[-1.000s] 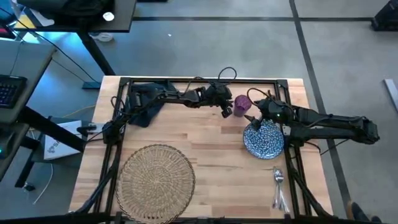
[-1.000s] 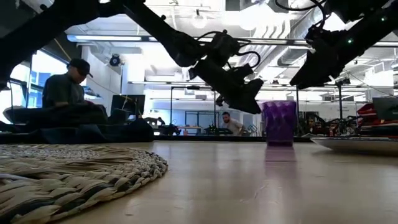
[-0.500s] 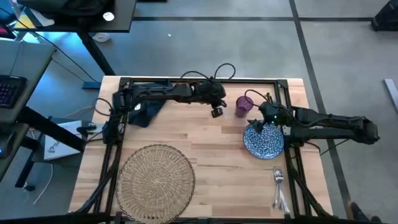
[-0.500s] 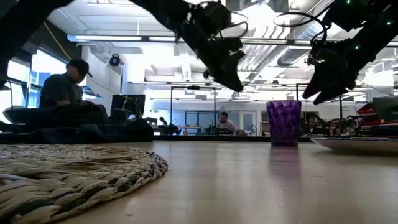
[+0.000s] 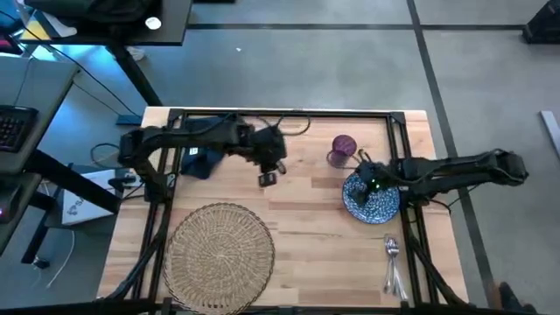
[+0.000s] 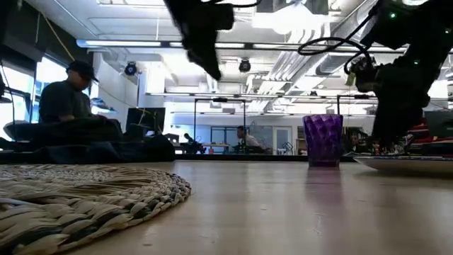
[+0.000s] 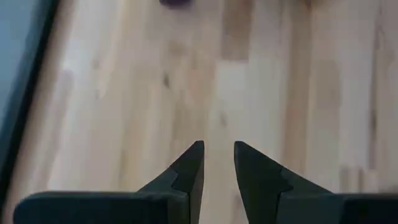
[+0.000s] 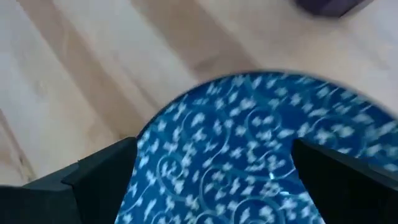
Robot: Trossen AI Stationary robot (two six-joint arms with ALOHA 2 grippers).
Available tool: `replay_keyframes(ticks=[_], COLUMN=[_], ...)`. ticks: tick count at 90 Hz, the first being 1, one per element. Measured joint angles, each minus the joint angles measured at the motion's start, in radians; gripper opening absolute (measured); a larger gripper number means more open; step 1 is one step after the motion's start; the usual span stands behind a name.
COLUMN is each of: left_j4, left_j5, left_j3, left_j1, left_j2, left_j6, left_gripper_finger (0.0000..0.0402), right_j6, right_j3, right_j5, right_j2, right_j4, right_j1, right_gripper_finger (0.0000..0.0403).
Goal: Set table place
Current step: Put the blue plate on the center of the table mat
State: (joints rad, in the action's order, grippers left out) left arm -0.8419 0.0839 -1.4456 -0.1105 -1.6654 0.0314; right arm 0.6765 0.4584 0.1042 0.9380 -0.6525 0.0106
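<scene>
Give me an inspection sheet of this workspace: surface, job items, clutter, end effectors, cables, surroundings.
Surface: table, light wood strips, black rail frame.
Job items: wicker mat at the near left; blue patterned plate on the right; purple cup just beyond the plate, upright; cutlery near the right edge; dark napkin at the far left.
Clutter: nothing seen.
End effectors: left end effector above bare wood mid-table, fingers slightly apart, empty; right end effector open, over the plate's far rim.
Cables: black loops along the far rail.
Surroundings: desks left of the table; a seated person behind it.
</scene>
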Motion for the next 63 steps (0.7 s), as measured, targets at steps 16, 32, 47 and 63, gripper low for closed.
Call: replay_keyframes(ticks=[16,32,47,63], left_j4=[0.014,0.092,0.221,0.379], left_j5=[-0.001,0.012,0.013,0.015], left_j3=[0.161,0.293,0.409,0.499], left_j1=[0.089,0.176,0.232,0.285], left_j2=[0.092,0.107,0.107,0.107], left_j6=[-0.010,-0.054,-0.104,-0.171], left_gripper_finger=[0.0069,0.0069,0.0069,0.0069], right_j6=[0.068,0.075,0.165,0.332], right_j3=[0.098,0.185,0.259,0.363], right_j5=[0.090,0.213,0.293,0.316], right_j2=[0.066,0.175,0.333,0.515], right_j4=[-0.049,-0.065,-0.129,-0.303], right_j1=[-0.121,-0.293,-0.457,-0.606], right_gripper_finger=[0.0397,0.0393,0.0372,0.0344])
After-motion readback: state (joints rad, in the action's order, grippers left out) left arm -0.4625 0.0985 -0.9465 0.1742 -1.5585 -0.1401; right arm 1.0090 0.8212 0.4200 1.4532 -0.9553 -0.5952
